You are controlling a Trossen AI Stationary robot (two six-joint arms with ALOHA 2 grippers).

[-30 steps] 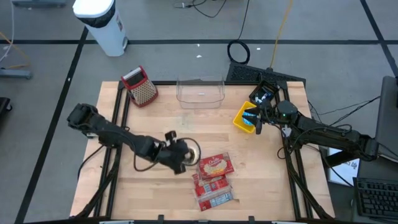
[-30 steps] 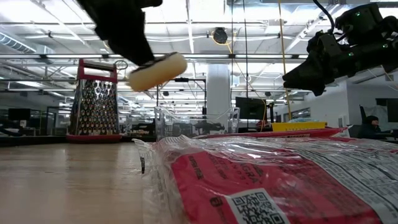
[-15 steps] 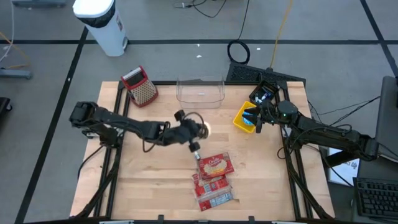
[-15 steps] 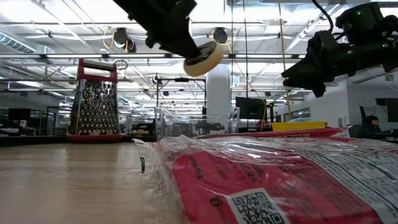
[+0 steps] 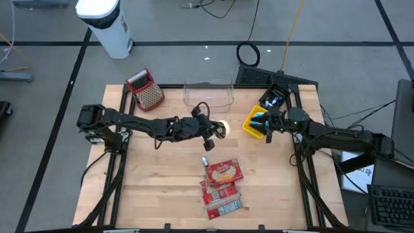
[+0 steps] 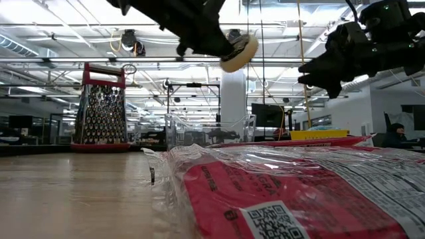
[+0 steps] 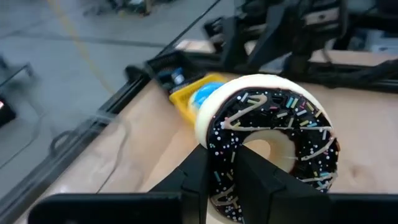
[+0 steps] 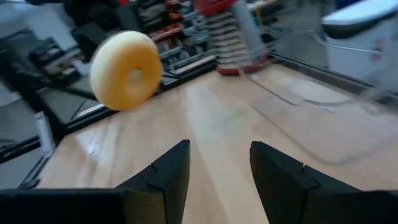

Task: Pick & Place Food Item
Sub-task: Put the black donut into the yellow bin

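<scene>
A donut (image 5: 222, 129) with chocolate icing and coloured sprinkles (image 7: 273, 140) hangs in the air over the middle of the table, with my left gripper (image 5: 211, 129) shut on it. The right wrist view shows its plain underside (image 8: 126, 70), and the low view shows it high above the board (image 6: 240, 52). My right gripper (image 5: 266, 124) stands open at the table's right, over a yellow tray (image 5: 251, 120). Nothing is between its fingers (image 8: 219, 155). My left gripper pinches the donut's ring between its two fingers, at the part of the rim nearest the wrist (image 7: 222, 171). The fingers (image 7: 194, 177) come nearly level from the table's left, slanting slightly down. The donut stands on edge, lifted clear of the table.
A clear plastic container (image 5: 208, 95) stands at the far middle and a red-topped grater (image 5: 147, 89) at the far left. Red food packets (image 5: 223, 173) lie near the front, and one fills the low view's foreground (image 6: 285, 192). The yellow tray holds something blue.
My left gripper has carried the donut up, toward the table's far edge and toward its right, away from the red packets. Its wrist has tipped from pointing steeply down to nearly level, and the donut has turned with it from lying tilted to standing on edge.
</scene>
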